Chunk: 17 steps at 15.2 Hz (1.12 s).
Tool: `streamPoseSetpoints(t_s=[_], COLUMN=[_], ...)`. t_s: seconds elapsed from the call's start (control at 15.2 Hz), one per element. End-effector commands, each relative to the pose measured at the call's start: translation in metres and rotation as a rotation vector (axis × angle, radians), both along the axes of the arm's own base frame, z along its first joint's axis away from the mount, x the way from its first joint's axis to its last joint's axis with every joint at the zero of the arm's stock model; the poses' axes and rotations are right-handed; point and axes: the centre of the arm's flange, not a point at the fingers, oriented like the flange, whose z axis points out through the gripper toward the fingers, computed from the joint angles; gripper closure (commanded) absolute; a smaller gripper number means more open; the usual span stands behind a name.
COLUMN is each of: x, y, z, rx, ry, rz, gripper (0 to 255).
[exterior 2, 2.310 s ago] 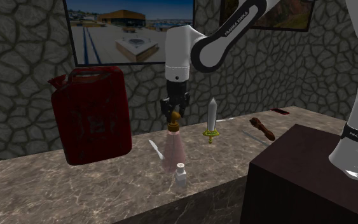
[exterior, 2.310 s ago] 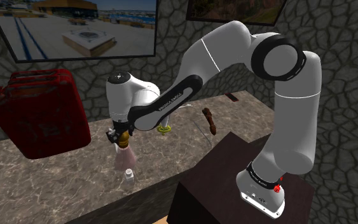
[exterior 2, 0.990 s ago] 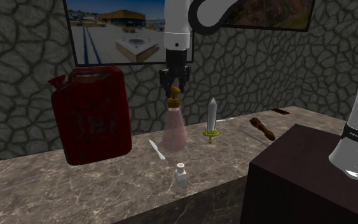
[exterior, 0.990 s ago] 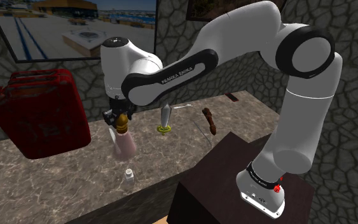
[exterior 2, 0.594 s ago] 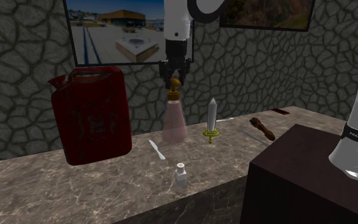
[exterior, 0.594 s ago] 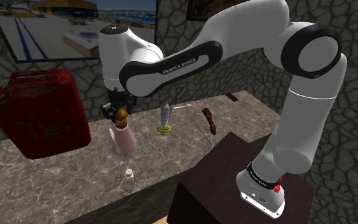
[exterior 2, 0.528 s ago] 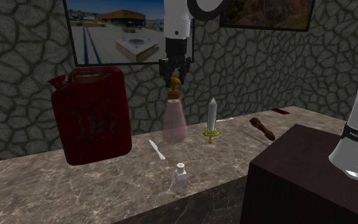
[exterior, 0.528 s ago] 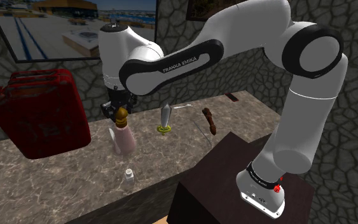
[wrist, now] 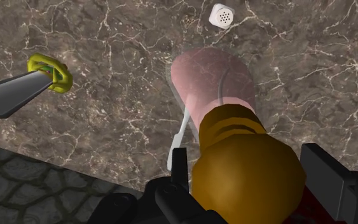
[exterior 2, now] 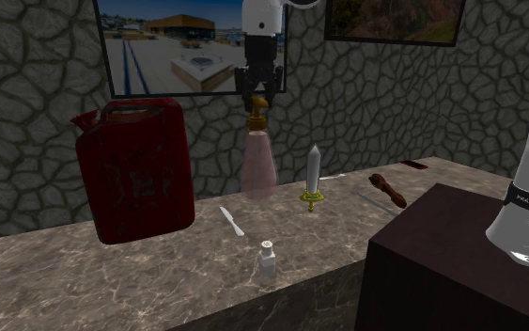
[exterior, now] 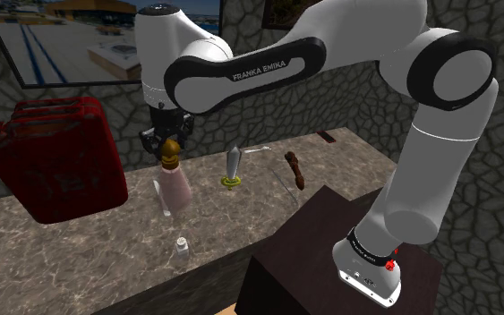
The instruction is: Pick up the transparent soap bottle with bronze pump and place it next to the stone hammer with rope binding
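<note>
A see-through pinkish soap bottle (exterior: 175,186) with a bronze pump hangs upright above the marble counter, and my gripper (exterior: 171,143) is shut on the pump. The second exterior view has the bottle (exterior 2: 259,165) under the gripper (exterior 2: 257,97), in front of the stone wall. Seen from the wrist, the black fingers (wrist: 179,162) clasp the bronze pump (wrist: 244,172), with the bottle body (wrist: 212,86) below it. The hammer, a brown elongated thing (exterior: 294,168), lies on the counter toward the shoulder view's right (exterior 2: 385,190), well apart from the bottle.
A small dagger (exterior: 233,166) with a yellow guard stands between bottle and hammer. A white shaker (exterior: 182,246) sits near the counter's front edge, and a thin white utensil (exterior 2: 231,222) lies near it. A red jerry can (exterior: 57,161) stands at the left. The dark stand (exterior: 330,259) is at lower right.
The gripper has risen with the soap bottle in it, lifting the bottle higher above the counter and a little toward the back wall. Everything else stays where it was.
</note>
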Motion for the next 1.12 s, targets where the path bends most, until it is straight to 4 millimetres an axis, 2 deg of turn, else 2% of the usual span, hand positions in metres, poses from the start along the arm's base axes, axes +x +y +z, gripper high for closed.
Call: streamPoseSetpoints(t_s=[0.0,1.06], x=[0.000,0.000], y=[0.001,0.001], z=[0.010,0.095], rx=[0.000,0.000], ry=[0.000,0.000], rz=[0.000,0.000], gripper=[255,255])
